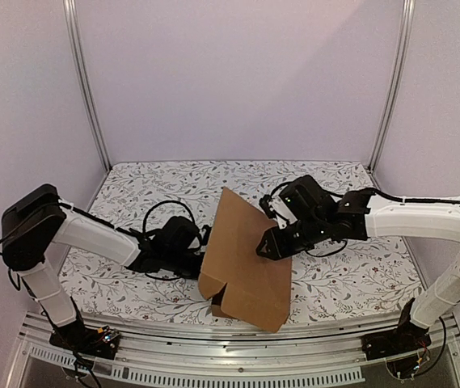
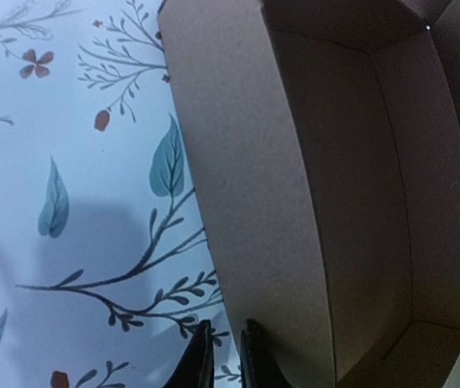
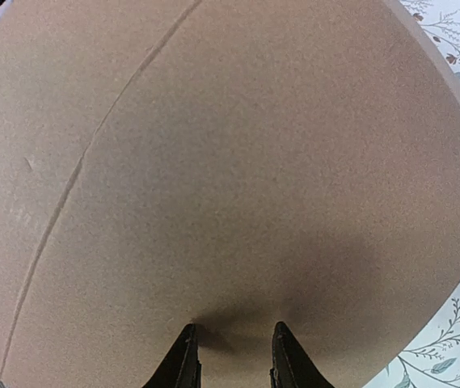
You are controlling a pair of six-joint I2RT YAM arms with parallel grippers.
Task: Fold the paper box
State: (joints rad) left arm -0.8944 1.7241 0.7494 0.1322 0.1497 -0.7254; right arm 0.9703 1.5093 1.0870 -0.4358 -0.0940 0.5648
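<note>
Since the box (image 1: 244,271) lid needs closing, the right gripper (image 3: 231,356) pushes it mid-frame, fingers part-spread; the left gripper (image 2: 225,360), fingers nearly together, seemingly braces the wall.

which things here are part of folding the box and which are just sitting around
Part of the job:
paper box, partly folded, one panel raised
left fingers, beside its side wall
right fingers, against its broad panel

Just there:
floral tablecloth
metal frame posts
</note>
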